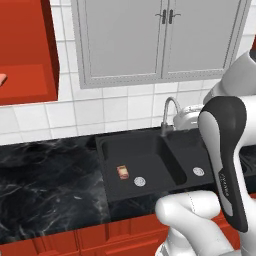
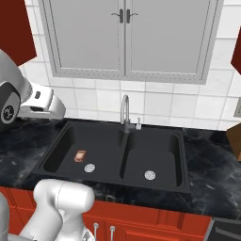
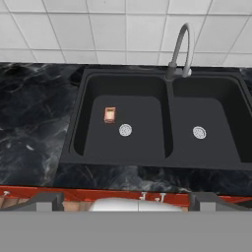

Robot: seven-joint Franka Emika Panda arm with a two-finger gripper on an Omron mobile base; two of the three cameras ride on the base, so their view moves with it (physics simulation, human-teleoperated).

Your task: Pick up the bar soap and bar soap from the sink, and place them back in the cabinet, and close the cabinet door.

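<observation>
The brown soap point(image 3: 110, 114) lies flat in the sink's point(image 3: 157, 162) left basin, just beside the drain point(image 3: 125, 130). The tool point(image 3: 126, 199) hangs well above the dark table point(image 3: 29, 128), jaws spread wide, holding and touching nothing.

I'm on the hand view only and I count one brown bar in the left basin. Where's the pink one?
Observer: In the left base view a salmon-pink shape sits at the picture's left edge, inside the open red cabinet. It is likely the pink bar, but it is cut off.
Operator: Where is that cabinet relative to the sink?
Observer: On the wall, up and to the left of the sink, above the counter.
Operator: What's directly over the sink?
Observer: A pale grey two-door cabinet, both doors shut.
</observation>
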